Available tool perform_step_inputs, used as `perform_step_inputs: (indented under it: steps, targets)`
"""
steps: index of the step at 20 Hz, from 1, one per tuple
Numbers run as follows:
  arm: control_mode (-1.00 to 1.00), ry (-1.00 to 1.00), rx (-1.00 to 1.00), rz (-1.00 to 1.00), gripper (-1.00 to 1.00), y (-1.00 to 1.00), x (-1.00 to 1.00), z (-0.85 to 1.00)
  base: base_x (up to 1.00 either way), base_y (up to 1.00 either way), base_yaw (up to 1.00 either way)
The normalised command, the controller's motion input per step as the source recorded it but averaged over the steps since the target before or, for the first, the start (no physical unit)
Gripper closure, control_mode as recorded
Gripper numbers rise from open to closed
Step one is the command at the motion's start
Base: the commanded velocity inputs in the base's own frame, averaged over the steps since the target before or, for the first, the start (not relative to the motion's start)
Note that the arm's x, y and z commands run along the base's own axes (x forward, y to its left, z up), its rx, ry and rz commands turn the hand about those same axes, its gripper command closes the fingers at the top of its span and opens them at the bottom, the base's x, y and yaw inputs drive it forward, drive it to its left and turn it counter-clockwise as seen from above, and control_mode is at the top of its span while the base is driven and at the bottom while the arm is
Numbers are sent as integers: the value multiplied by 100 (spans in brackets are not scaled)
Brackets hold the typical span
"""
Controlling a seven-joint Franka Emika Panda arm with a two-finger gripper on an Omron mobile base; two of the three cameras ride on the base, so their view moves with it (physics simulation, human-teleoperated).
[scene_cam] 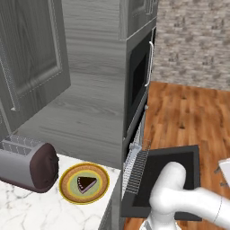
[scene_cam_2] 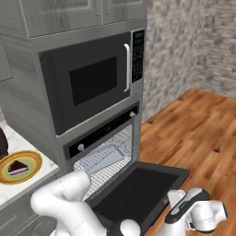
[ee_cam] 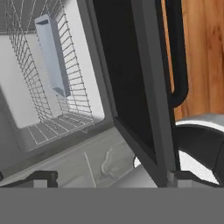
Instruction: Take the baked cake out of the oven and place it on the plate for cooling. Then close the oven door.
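On the plate (scene_cam: 67, 188) the baked cake (scene_cam: 86, 183) is sitting; oven door (scene_cam_2: 138, 189) is hanging open, gripper (ee_cam: 109, 177) is holding nothing, jaws wide.

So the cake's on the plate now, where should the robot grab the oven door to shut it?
Probably by the bar handle along the free front edge of the oven door. The door lies folded down flat and the bar stands off it, leaving a gap for fingers. Coming from the floor side, under that edge, would let the gripper lift it up toward the oven.
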Motion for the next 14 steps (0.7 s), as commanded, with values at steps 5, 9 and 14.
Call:
perform_step_inputs:
  steps: [5,9,14]
  targets:
    - [-100,0,18,3,-100,0,12,-34,0,0,0]
    - [-100,0,16,5,-100,0,20,-34,0,0,0]
    - [-100,-1,14,7,-100,0,30,-36,0,0,0]
